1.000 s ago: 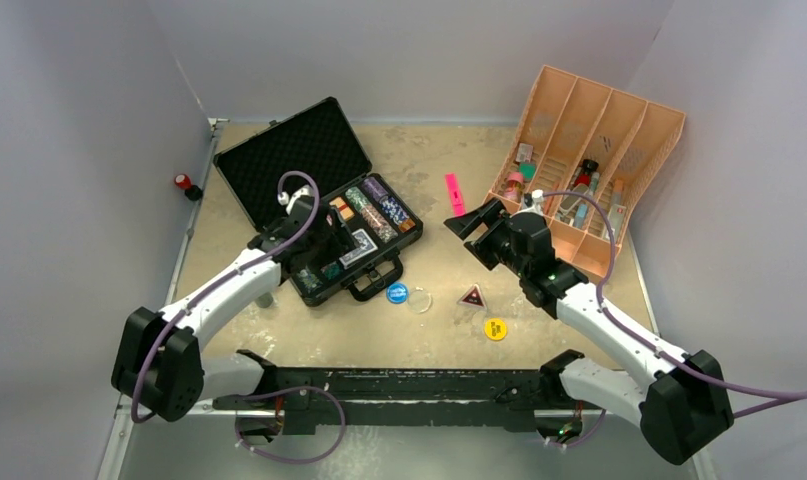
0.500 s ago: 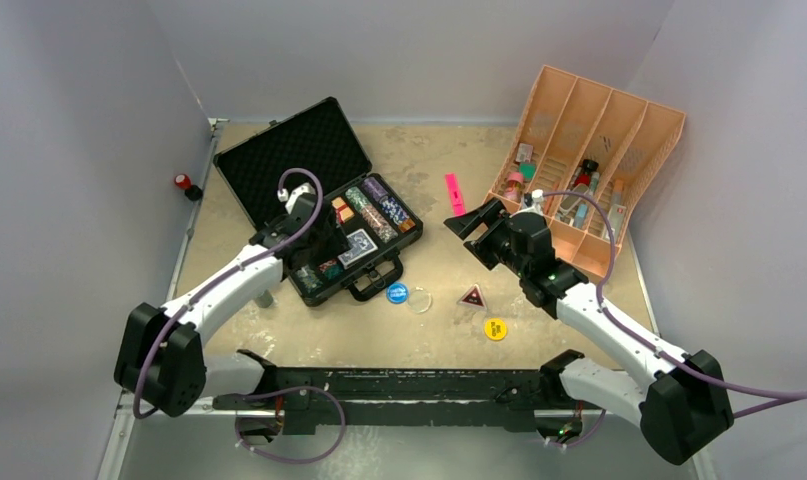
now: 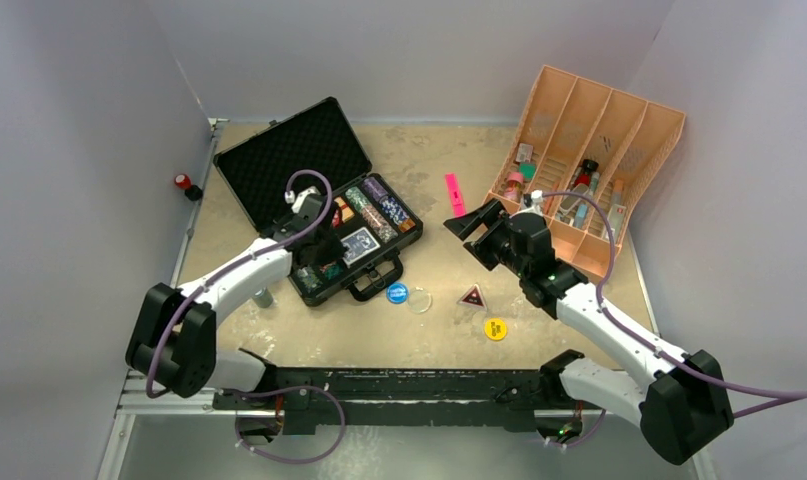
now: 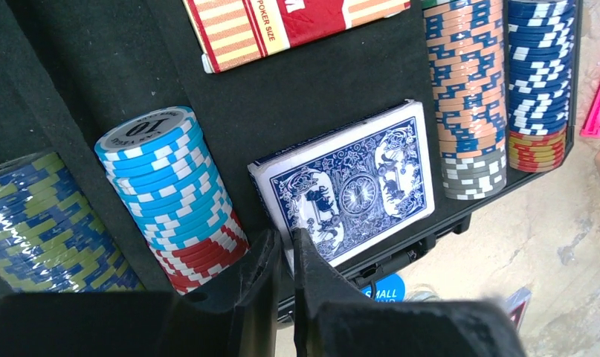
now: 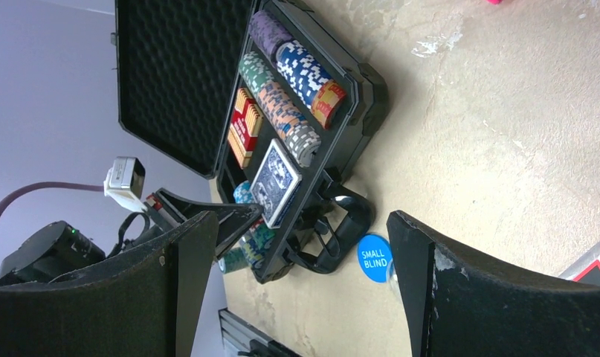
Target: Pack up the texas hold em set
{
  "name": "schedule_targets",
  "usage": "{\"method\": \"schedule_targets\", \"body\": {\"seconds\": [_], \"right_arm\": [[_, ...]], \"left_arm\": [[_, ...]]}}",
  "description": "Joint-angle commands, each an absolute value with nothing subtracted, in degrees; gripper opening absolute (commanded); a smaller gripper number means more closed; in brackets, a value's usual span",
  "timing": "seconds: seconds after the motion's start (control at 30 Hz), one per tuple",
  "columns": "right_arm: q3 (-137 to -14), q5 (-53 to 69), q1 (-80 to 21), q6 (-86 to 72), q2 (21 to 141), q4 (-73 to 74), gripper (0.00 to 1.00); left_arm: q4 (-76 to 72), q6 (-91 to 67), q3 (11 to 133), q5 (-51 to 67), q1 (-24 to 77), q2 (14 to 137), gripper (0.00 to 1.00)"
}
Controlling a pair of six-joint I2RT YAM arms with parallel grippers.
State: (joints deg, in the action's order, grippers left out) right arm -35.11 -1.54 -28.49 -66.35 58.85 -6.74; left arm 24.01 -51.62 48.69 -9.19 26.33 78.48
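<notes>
The black case (image 3: 279, 150) lies open at the table's left, its foam lid tilted back. In its base lie a blue card deck (image 4: 352, 190), a red deck (image 4: 282, 22), a blue-and-red chip stack (image 4: 166, 175) and long chip rows (image 4: 464, 97). My left gripper (image 4: 285, 238) hovers over the near edge of the case, at the blue deck's corner, its jaws shut with nothing between them. A blue "small blind" disc (image 3: 397, 292), a clear disc (image 3: 419, 299) and a yellow disc (image 3: 495, 328) lie on the table. My right gripper (image 5: 302, 223) hangs open and empty above the table, right of the case.
An orange divided tray (image 3: 579, 120) leans at the back right, close behind the right arm. A pink marker (image 3: 454, 193) lies between case and tray. A dark triangular card (image 3: 471, 296) sits near the discs. A red knob (image 3: 183, 183) is by the left wall.
My left gripper's jaws have closed and it has come down a little at the edge of the blue deck, which still lies in the case. The right arm has not moved.
</notes>
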Motion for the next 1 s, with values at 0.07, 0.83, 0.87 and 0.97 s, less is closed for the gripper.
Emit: {"method": "schedule_targets", "body": {"seconds": [0.07, 0.83, 0.87, 0.97], "right_arm": [[-34.41, -0.98, -28.38, -65.17, 58.16, -8.32, 0.86], [-50.56, -3.44, -34.18, -28.47, 71.82, 13.63, 0.87], [-51.62, -5.23, -36.31, -28.95, 72.64, 14.96, 0.87], [-54.00, -8.33, -41.12, -31.68, 76.40, 18.29, 0.88]], "left_arm": [[19.78, -50.84, 48.95, -8.25, 26.02, 80.59, 0.07], [26.83, -35.51, 61.59, -17.68, 26.02, 65.05, 0.51], [25.03, -34.51, 60.78, -17.18, 26.02, 63.71, 0.52], [20.66, -32.38, 58.28, -16.44, 26.02, 59.88, 0.54]]}}
